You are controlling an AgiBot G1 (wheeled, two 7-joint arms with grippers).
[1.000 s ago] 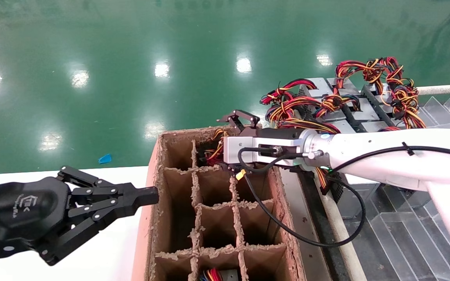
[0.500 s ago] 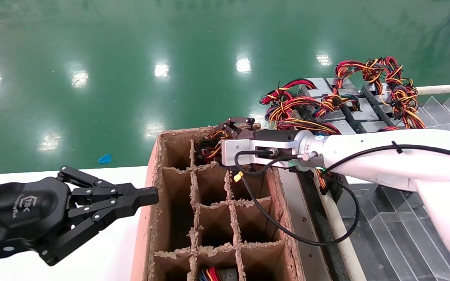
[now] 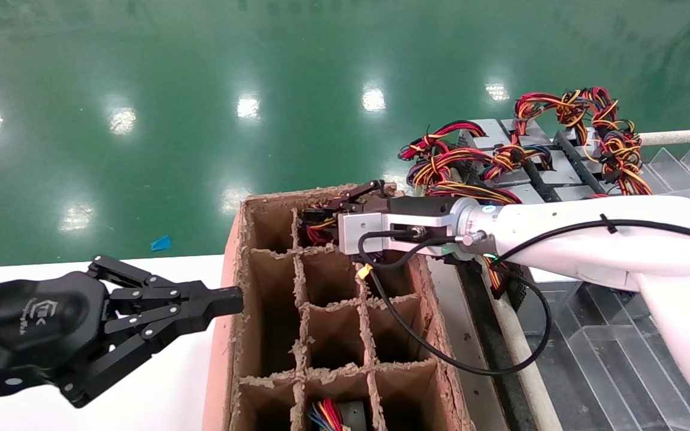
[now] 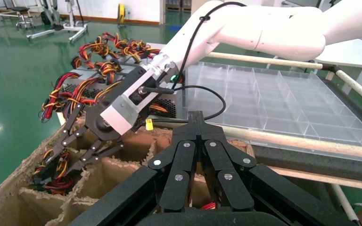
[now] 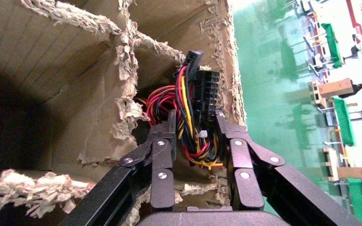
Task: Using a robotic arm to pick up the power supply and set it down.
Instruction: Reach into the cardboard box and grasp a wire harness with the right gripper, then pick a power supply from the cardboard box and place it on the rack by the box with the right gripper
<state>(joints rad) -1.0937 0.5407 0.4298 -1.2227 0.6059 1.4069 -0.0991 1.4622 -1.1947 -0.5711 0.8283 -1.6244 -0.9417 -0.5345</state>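
The green floor [image 3: 201, 90] fills the far half of the head view. At 6 o'clock stands an open cardboard box [image 3: 228, 335] split by ragged dividers [image 3: 303, 311] into cells, most of them showing only bare cardboard. To its left, at 8 o'clock, a white worktop [image 3: 159, 383] runs beside the box. To the right, at 4 o'clock, lies a clear plastic tray [image 3: 632, 359] of compartments, and at 2 o'clock a cluster of grey supplies [image 3: 554, 170] sits with looping red, yellow and black wire bundles on top.

The right arm [image 3: 590, 233] reaches in from 3 o'clock toward the box's far middle cell at 12 o'clock. The right gripper [image 5: 195, 136] dips into that cell, its jaws narrowed around the wires [image 5: 188, 113] of the power supply [image 3: 315, 230], one finger on each side of the bundle and close against it; the supply's metal body lies down in the cell and cannot be made out.

The left gripper [image 3: 231, 299] hangs over the worktop at 8 o'clock, just beside the box's left wall, jaws pressed together and holding nothing.

A further wire bundle [image 3: 327, 414] shows in a near cell at 6 o'clock.
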